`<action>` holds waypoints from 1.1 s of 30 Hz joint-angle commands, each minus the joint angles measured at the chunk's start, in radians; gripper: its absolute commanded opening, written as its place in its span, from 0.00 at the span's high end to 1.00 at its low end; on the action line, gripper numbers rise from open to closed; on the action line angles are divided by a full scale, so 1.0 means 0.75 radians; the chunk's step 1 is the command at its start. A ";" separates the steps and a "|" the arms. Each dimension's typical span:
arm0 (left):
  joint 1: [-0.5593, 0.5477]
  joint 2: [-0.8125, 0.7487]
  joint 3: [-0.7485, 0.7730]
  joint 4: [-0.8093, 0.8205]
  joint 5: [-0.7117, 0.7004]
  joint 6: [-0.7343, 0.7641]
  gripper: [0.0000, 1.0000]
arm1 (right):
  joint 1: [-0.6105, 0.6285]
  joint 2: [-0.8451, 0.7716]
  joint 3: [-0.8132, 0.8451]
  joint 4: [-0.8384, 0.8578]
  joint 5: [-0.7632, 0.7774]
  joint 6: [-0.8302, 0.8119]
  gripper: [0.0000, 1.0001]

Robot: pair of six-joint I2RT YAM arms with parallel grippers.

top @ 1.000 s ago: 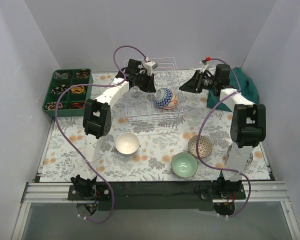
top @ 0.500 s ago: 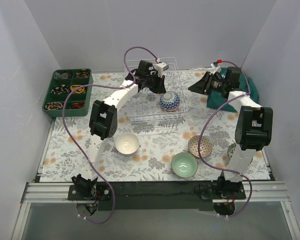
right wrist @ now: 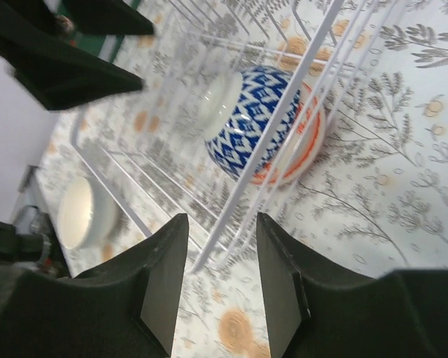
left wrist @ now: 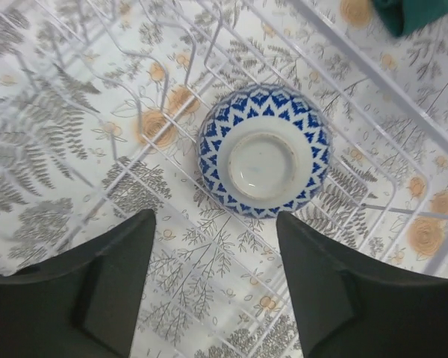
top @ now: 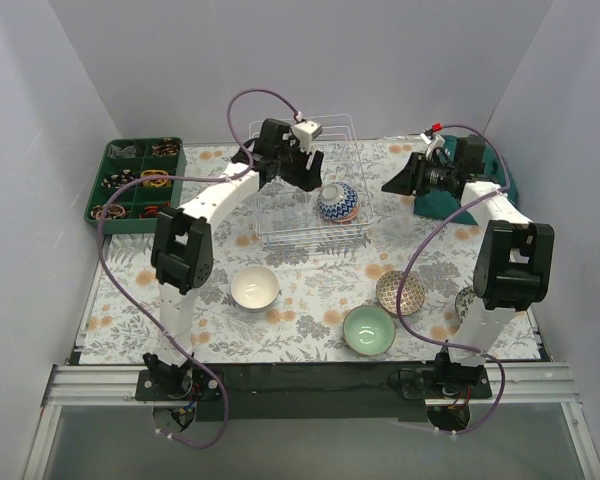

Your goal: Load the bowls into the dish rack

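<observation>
Two bowls (left wrist: 263, 151) sit stacked in the dish rack (top: 280, 236), just ahead of the left gripper (left wrist: 215, 246), its fingers wide apart. Four more wait outside. The right gripper (right wrist: 222, 239) is spread and empty too.

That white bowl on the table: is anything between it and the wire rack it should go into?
Nothing visible lies on the cloth between the white bowl and the rack. The bowl would only have to clear the rack's raised wire side, and a blue patterned bowl sits in its right part.
</observation>
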State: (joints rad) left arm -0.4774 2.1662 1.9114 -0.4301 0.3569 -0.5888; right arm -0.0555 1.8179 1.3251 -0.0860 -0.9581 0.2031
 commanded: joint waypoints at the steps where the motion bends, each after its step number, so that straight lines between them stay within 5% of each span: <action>1: 0.017 -0.319 -0.090 0.111 -0.118 -0.006 0.31 | -0.006 -0.153 0.007 -0.353 0.118 -0.534 0.50; 7: 0.019 -0.489 -0.229 0.036 -0.142 0.034 0.17 | -0.010 -0.388 -0.069 -0.920 0.240 -1.383 0.49; 10: 0.035 -0.575 -0.372 0.019 -0.147 0.049 0.15 | -0.016 -0.579 -0.230 -1.067 0.401 -1.574 0.48; 14: 0.039 -0.624 -0.462 -0.044 -0.210 0.059 0.14 | -0.020 -0.714 -0.341 -1.070 0.904 -1.350 0.48; 17: 0.039 -0.632 -0.511 -0.056 -0.251 0.094 0.15 | -0.022 -0.789 -0.406 -1.147 1.036 -1.273 0.48; 33: 0.052 -0.348 -0.160 -0.265 -0.281 0.202 0.15 | -0.147 -0.737 -0.523 -1.223 1.143 -0.895 0.50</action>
State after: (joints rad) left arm -0.4423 1.8812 1.6985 -0.5781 0.1608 -0.4675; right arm -0.1318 1.2575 0.9245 -0.9642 -0.1223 -0.5255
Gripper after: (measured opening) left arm 0.850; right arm 0.508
